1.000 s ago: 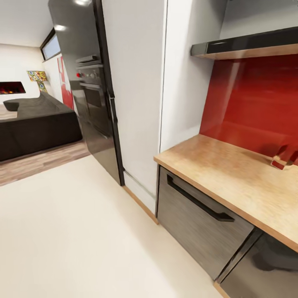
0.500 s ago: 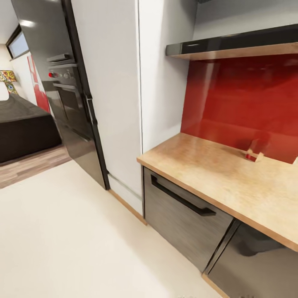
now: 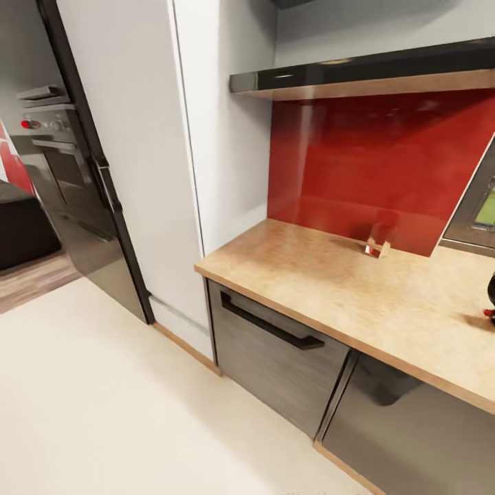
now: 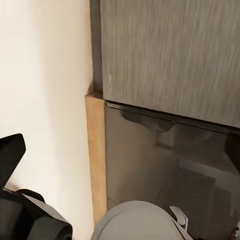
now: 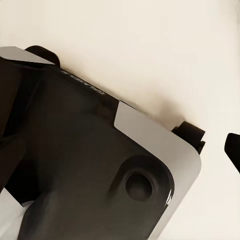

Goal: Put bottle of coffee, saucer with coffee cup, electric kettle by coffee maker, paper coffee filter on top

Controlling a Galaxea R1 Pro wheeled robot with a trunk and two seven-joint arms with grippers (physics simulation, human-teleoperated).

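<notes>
Left tool (image 4: pixel 11 152), one black fingertip at the left edge of its wrist frame, faces a grey brushed drawer front (image 4: pixel 170 55) and a glossy dark cabinet door (image 4: pixel 165 170); its spread cannot be told. Nor can that of the right tool (image 5: pixel 233 146), seen over pale cream floor (image 5: pixel 150 45).

The long pale beige wood-look countertop (image 3: pixel 330 282) fills the centre and right of the head frame, below a red glossy backsplash (image 3: pixel 385 158) and a black shelf (image 3: pixel 371 72). A dark shape (image 3: pixel 491 294) at the right edge is cut off too far to identify.

The robot looks in transit, so the approach calls for tucked arms and a base kept clear of the cabinets. The left tool appears below countertop level, near the cabinet fronts.
</notes>
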